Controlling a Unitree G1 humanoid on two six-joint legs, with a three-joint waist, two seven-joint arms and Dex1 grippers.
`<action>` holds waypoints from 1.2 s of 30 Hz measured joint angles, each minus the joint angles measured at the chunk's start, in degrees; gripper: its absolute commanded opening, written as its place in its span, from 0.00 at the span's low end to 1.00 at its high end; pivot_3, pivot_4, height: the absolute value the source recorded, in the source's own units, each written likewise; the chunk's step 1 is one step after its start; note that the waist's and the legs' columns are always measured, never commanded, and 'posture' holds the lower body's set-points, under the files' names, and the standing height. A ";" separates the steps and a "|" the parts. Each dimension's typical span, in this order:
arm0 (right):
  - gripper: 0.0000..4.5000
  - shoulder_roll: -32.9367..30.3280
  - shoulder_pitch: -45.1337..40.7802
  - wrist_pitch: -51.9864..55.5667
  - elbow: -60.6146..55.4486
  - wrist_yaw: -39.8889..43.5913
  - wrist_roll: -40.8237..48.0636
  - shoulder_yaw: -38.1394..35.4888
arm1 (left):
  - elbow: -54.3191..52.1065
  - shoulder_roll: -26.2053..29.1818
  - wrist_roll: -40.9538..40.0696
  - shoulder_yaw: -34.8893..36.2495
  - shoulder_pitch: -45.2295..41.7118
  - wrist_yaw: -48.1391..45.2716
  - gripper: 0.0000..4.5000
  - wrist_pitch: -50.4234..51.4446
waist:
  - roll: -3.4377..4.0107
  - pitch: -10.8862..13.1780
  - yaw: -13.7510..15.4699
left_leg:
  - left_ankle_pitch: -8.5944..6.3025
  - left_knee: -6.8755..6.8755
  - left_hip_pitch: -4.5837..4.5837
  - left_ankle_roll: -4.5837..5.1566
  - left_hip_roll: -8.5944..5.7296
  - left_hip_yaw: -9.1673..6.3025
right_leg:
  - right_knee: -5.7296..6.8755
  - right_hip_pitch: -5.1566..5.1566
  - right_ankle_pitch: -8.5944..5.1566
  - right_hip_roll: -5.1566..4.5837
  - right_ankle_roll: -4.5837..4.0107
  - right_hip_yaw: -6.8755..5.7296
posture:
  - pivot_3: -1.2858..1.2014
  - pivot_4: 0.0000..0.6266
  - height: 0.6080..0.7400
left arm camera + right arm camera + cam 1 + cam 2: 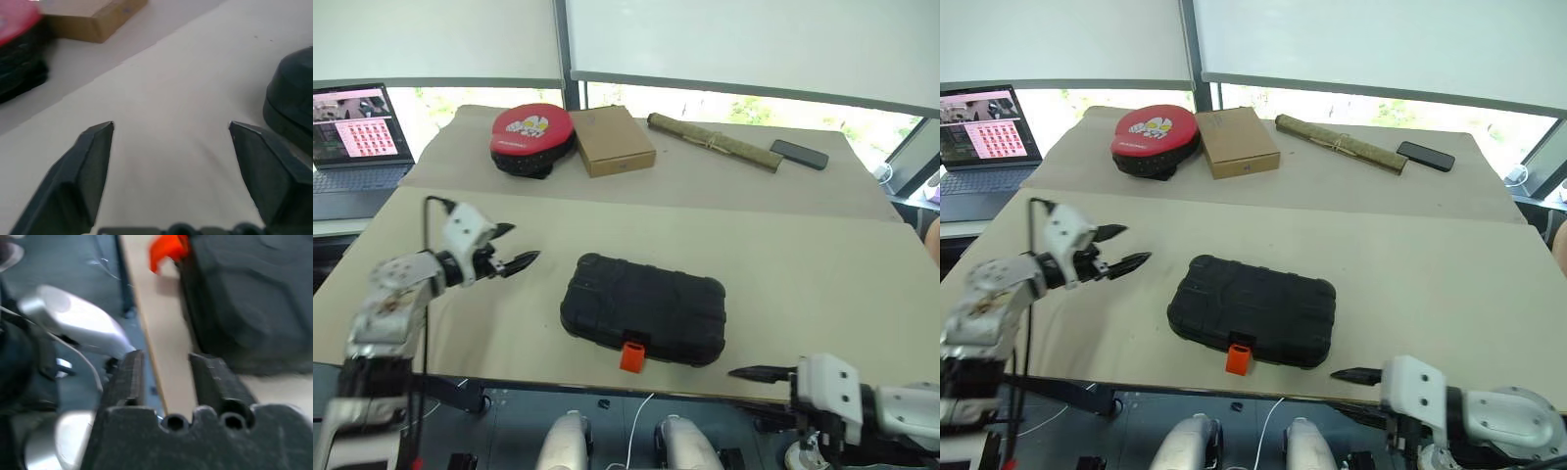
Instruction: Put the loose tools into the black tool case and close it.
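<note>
— Claws, state? Left claw [517,257] is seen spread, nothing held; right claw [166,377] is parted narrowly, empty.
— Black tool case [643,308]?
— Lid is shut; placed mid-tabletop [822,284], between both claws.

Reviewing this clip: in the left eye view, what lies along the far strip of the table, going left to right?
Laptop → round red-and-black pad → flat brown cardboard box → long olive-brown roll → black phone.
</note>
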 measured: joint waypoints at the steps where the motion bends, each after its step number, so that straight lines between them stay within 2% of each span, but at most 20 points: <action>1: 0.05 -0.04 -1.74 1.35 0.31 -0.01 -0.07 1.50 | 3.31 -0.77 1.53 -1.70 -2.06 -1.11 0.47 -2.22 | -0.04 0.00 -0.07 | -0.02 -0.01 -0.06 0.02 -0.02 -0.01 | -0.01 -0.02 0.05 0.03 0.13 0.00 | 0.52 0.24 1.00; 2: 0.00 -0.04 -3.92 2.60 0.59 -0.01 -0.23 3.50 | 6.58 -1.78 2.88 -3.42 -4.41 -2.02 0.38 -4.17 | -0.10 0.03 -0.02 | -0.02 -0.01 -0.15 0.02 -0.03 -0.06 | -0.01 -0.09 0.04 0.08 0.15 0.00 | 0.52 0.24 1.00; 6: 0.00 0.96 -10.14 3.81 4.09 0.74 -2.74 10.31 | 17.85 -6.69 8.12 -9.22 -14.27 -3.95 0.03 -12.24 | -0.25 0.08 0.69 | -0.01 0.01 -0.38 0.02 -0.08 -0.16 | -0.03 -0.17 0.04 0.11 0.19 -0.12 | 0.52 0.24 1.00; 7: 0.00 1.34 -10.98 3.81 5.23 1.01 -3.13 11.41 | 19.91 -7.58 9.07 -10.09 -15.97 -4.13 0.01 -14.15 | -0.24 0.08 0.75 | -0.01 0.01 -0.40 0.02 -0.11 -0.16 | -0.05 -0.16 0.04 0.08 0.22 -0.11 | 0.52 0.24 1.00; 11: 0.00 2.24 -14.28 3.82 9.30 1.49 -5.76 15.01 | 25.58 -10.63 11.59 -12.10 -19.25 -5.58 0.01 -19.32 | -0.25 0.07 0.50 | -0.02 0.01 -0.42 0.04 -0.11 -0.16 | -0.08 -0.16 0.05 0.08 0.26 -0.10 | 0.52 0.24 1.00; 14: 0.00 4.56 -19.52 5.24 12.23 -0.21 -9.18 17.71 | 25.44 -11.75 12.06 -13.96 -19.03 -10.06 0.01 -21.28 | -0.25 0.08 0.09 | -0.02 0.01 -0.41 0.03 -0.07 -0.17 | -0.03 -0.19 0.06 0.13 0.25 -0.09 | 0.52 0.24 1.00; 17: 0.00 7.60 -24.27 6.81 17.39 -5.06 -12.53 17.97 | 19.81 -8.47 10.77 -14.06 -15.87 -16.46 0.01 -20.75 | -0.20 0.07 -0.89 | -0.02 0.00 -0.38 0.03 -0.05 -0.15 | 0.01 -0.21 0.06 0.13 0.23 -0.05 | 0.52 0.24 1.00; 22: 0.00 10.12 -30.72 9.19 24.83 -11.17 -13.79 11.80 | 9.41 -5.98 8.05 -14.70 -9.83 -22.96 0.01 -17.16 | -0.16 0.10 -0.30 | -0.01 0.01 -0.41 0.03 -0.10 -0.16 | 0.02 -0.20 0.06 0.06 0.25 -0.07 | 0.52 0.24 1.00; 26: 0.00 9.56 -29.33 9.67 24.47 -10.14 -12.77 9.00 | 6.85 -5.77 5.78 -13.09 -11.16 -22.03 0.01 -11.29 | -0.17 0.10 0.63 | -0.01 0.02 -0.42 0.04 -0.09 -0.20 | 0.03 -0.19 0.06 0.08 0.25 -0.13 | 0.52 0.24 1.00; 31: 0.00 8.47 -24.25 11.60 19.73 -6.70 -8.38 6.40 | -0.62 -8.78 -2.88 -8.15 -20.92 -19.32 0.01 5.68 | -0.12 0.07 0.65 | -0.03 0.25 -0.62 0.08 -0.14 -0.34 | 0.01 -0.14 0.08 0.04 0.37 -0.25 | 0.52 0.24 1.00; 33: 0.00 7.28 -22.00 12.10 17.50 -5.34 -7.18 5.36 | -5.16 -11.23 -4.13 -9.30 -21.96 -19.29 0.01 8.98 | 0.03 -0.02 0.59 | -0.06 0.25 -0.54 0.11 -0.17 -0.34 | -0.02 -0.05 0.06 0.03 0.41 -0.23 | 0.52 0.24 1.00; 36: 0.00 7.01 -21.08 12.86 14.64 -4.52 -6.27 5.22 | -7.42 -14.60 -1.62 -16.99 -19.50 -20.39 0.01 7.20 | 0.10 -0.06 0.37 | -0.06 0.24 -0.39 0.11 -0.16 -0.31 | 0.03 -0.01 0.05 0.08 0.38 -0.15 | 0.52 0.24 1.00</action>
